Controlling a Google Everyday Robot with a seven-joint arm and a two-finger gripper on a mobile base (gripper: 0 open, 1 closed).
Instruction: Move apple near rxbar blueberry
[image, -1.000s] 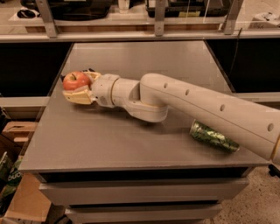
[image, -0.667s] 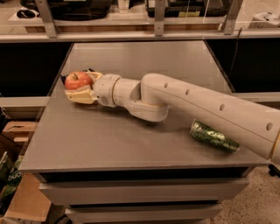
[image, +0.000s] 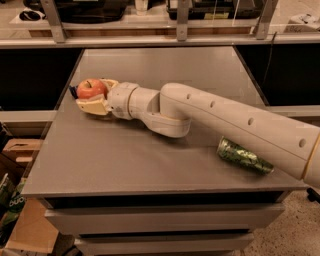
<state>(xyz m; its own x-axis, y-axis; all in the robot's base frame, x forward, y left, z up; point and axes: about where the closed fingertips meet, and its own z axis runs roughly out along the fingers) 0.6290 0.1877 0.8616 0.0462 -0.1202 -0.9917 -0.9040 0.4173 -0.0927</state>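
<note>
Grey table. White arm stretched across to left edge. Green drink can on its side at right, contents unseen, well apart from action. Now gripper: jaws pinching apple, low over table. Probable rxbar blueberry is dark sliver just beside, mostly hidden. Best lower gently, release without nudging bar.

We see the apple, round and red-orange with a paler yellowish patch, stem upward, at the left of the scene toward the far side, clasped between the fingers of the gripper; a small dark sliver just left of it may be the rxbar blueberry, mostly hidden.
</note>
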